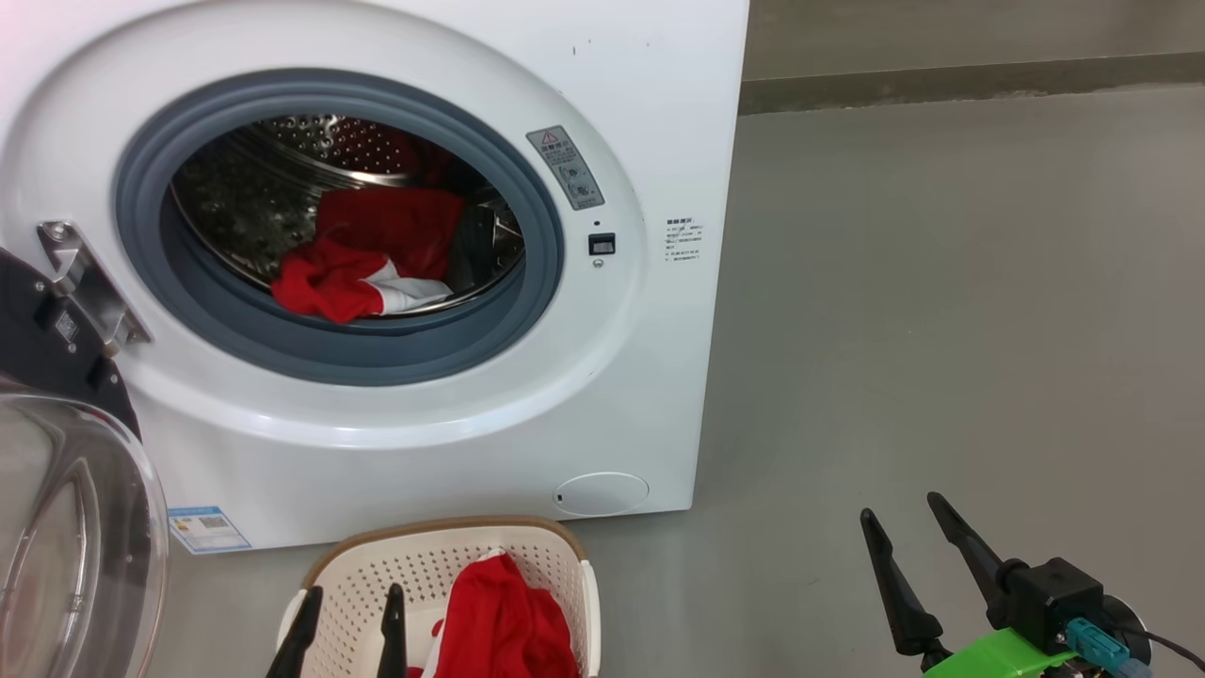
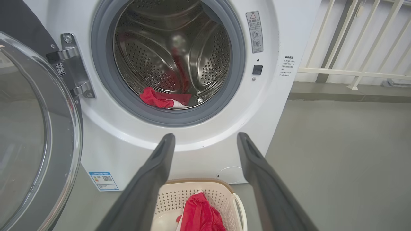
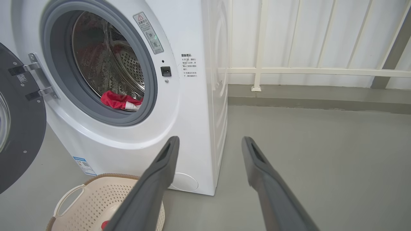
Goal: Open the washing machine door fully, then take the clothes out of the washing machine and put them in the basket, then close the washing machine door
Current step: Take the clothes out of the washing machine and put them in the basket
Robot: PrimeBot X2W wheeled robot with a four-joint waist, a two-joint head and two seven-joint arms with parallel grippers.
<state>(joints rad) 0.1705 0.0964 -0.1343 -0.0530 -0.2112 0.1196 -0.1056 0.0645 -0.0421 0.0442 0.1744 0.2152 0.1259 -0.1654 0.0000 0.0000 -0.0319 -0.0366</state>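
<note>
The left gripper [image 1: 352,603] hangs above the basket [image 1: 424,530], its two fingers apart and empty. At three o'clock from it in the head view, a red garment [image 1: 504,626] lies inside the basket. Further out at twelve o'clock, the washing machine [image 1: 612,395] stands with its mouth uncovered. A red-and-white bundle [image 1: 344,282] rests at six o'clock of the drum [image 1: 245,188], just behind the grey gasket [image 1: 377,353]. The washing machine door [image 1: 66,527] is swung wide at nine o'clock. The right gripper [image 1: 900,513], likewise spread and empty, sits over bare floor, well apart from the machine.

The unloading step looks half done. The next move likely calls for a reach forward and up over the gasket lip, then a firm close on the whole bundle so no cloth trails. Closing the door comes last.
</note>
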